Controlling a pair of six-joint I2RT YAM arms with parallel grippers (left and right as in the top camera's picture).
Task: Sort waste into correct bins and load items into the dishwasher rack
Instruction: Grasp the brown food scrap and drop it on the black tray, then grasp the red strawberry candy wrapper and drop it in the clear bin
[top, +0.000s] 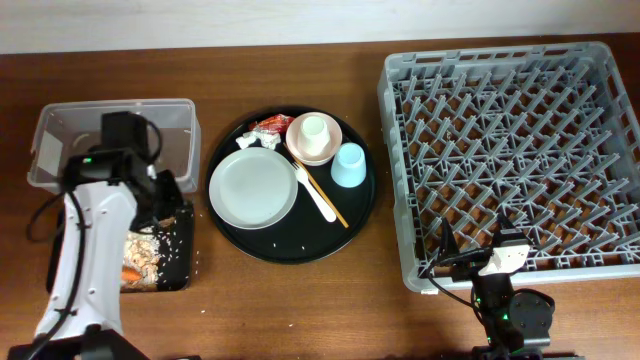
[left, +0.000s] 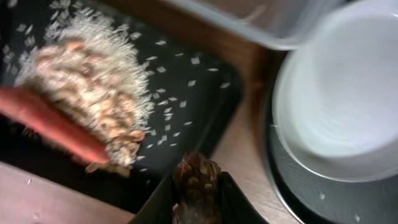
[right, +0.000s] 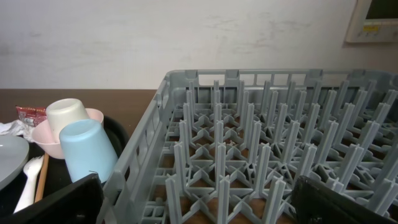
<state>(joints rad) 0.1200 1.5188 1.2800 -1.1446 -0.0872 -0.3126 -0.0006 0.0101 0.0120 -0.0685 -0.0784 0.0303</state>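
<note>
Our left gripper (left: 196, 200) is clenched on a brown scrap (left: 196, 177), right at the edge of the bin (left: 199, 112) nearest the plate (left: 342, 93). If we release here, the scrap could land on the table (left: 249, 146) beside the bin, or crumble over the rice (left: 93, 68) inside the bin. Our right gripper (right: 199, 200) gapes empty, well apart from the bin, facing the rack (right: 149, 137).

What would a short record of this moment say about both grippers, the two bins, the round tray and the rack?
left gripper: shut on brown scrap at black bin edge
right gripper: open, facing rack
black bin: rice, carrot
clear tub: partly behind arm
round tray: plate, bowl holding white cup, blue cup, fork, chopsticks, wrapper, paper
rack: no dishes
</note>
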